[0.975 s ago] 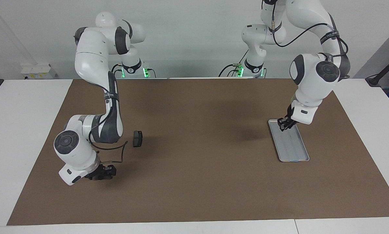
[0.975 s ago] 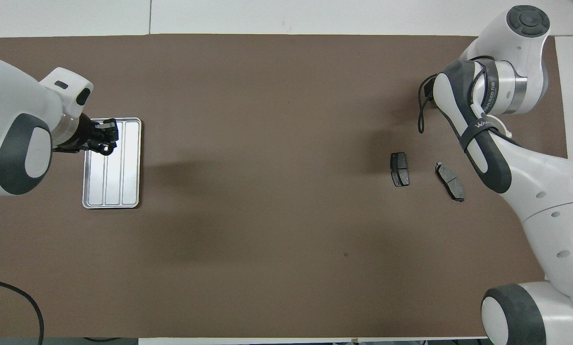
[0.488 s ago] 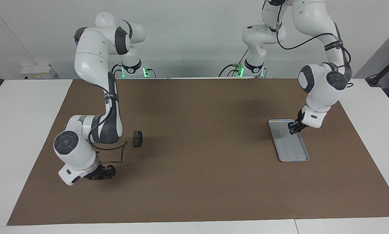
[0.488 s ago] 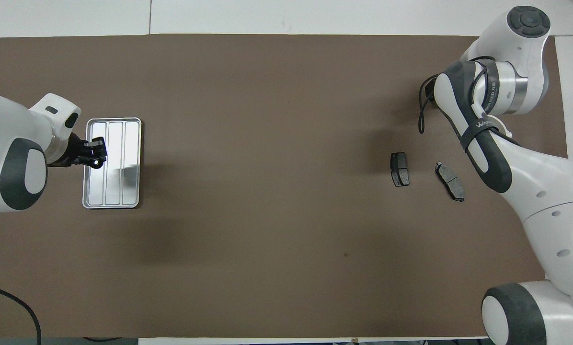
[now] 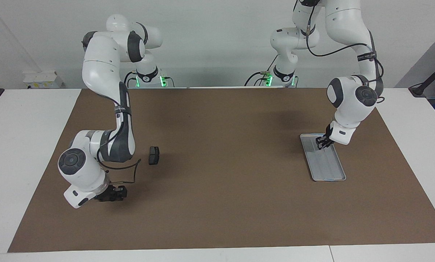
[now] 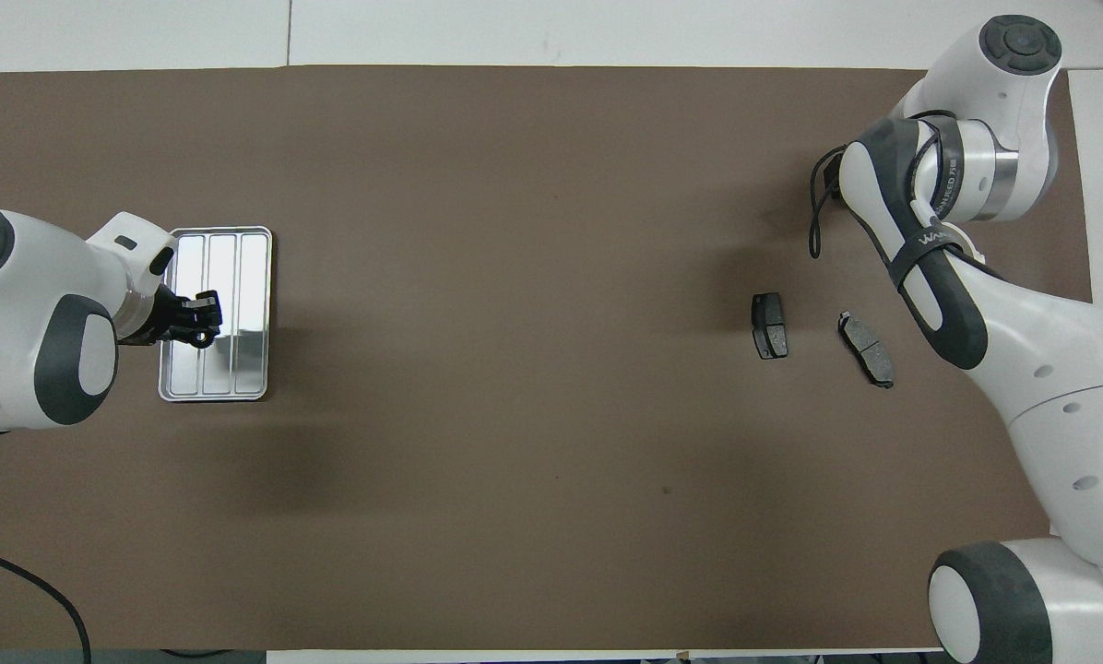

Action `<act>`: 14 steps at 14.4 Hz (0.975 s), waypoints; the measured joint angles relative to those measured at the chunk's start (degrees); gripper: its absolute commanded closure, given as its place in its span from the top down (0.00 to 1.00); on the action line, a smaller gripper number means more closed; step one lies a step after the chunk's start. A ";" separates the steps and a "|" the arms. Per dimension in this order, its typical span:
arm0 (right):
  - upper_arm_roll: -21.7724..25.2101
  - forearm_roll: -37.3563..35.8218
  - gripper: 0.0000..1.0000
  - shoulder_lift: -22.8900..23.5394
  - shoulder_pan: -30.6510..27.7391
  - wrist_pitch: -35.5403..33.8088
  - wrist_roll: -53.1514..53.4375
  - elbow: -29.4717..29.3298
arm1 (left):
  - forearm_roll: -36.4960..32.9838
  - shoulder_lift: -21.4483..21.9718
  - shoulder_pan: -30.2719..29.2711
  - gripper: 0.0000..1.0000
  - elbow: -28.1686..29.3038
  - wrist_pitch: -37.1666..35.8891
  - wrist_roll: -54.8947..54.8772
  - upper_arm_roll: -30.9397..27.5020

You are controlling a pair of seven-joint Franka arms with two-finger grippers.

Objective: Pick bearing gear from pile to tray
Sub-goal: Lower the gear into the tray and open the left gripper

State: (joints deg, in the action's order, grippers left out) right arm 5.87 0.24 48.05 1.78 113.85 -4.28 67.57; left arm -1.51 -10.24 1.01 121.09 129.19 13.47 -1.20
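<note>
Overhead view: the tray point(image 6: 254, 277) lies at nine o'clock near the mat's point(image 6: 515, 277) edge, the left gripper point(image 6: 203, 325) over it, fingers clamped on a small black ring point(image 6: 203, 339). Two brake pads point(image 6: 770, 326) sit at three o'clock. The right gripper point(image 5: 120, 192) is low over the mat; whether its fingers are apart cannot be told. Bare worktop lies between.

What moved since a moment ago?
The left gripper, shut on a tiny black round ring, swung about over the small silver-grey metal tray. The right gripper shifted slightly. The tray and both dark grey brake pads stayed put.
</note>
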 measured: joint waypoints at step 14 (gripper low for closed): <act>-0.30 0.00 0.00 -0.24 0.02 -0.01 -0.41 -0.25 | 0.44 0.00 -0.20 0.04 4.84 6.28 0.00 0.00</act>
State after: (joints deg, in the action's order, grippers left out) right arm 5.57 0.24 47.81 1.79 113.84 -4.69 67.32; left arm -1.07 -10.24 0.81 125.93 135.47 13.47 -1.20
